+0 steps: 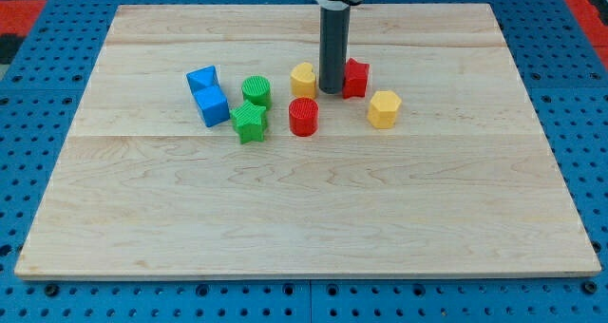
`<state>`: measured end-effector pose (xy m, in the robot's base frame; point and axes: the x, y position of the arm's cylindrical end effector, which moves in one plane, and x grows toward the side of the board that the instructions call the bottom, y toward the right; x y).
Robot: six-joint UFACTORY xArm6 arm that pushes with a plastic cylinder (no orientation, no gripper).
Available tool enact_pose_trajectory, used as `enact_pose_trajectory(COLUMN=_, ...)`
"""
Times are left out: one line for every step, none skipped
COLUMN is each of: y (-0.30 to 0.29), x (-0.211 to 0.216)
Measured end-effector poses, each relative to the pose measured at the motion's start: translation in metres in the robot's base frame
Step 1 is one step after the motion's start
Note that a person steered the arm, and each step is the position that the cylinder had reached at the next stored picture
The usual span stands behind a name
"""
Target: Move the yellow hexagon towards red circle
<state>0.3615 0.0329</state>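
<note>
The yellow hexagon (pixel 384 108) lies right of the board's middle. The red circle (pixel 303 116) lies to its left, about a block's width and a half away. My tip (pixel 331 90) stands above and between them, just left of a red star-like block (pixel 354 78) and right of a second yellow block (pixel 303 79). The tip touches neither the yellow hexagon nor the red circle.
A green circle (pixel 256 90) and a green star (pixel 249 122) sit left of the red circle. Two blue blocks (pixel 202 79) (pixel 212 105) sit further left. The wooden board (pixel 304 218) lies on a blue pegboard.
</note>
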Motion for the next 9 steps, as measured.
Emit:
enact_pose_trajectory(y=0.0, x=0.043)
enact_pose_trajectory(y=0.0, x=0.08)
enact_pose_trajectory(y=0.029, x=0.105)
enact_pose_trajectory(y=0.082, x=0.088)
enact_pose_trajectory(y=0.093, x=0.051)
enact_pose_trajectory(y=0.093, x=0.033)
enact_pose_trajectory(y=0.093, x=0.033)
enact_pose_trajectory(y=0.085, x=0.033)
enact_pose_trajectory(y=0.071, x=0.033)
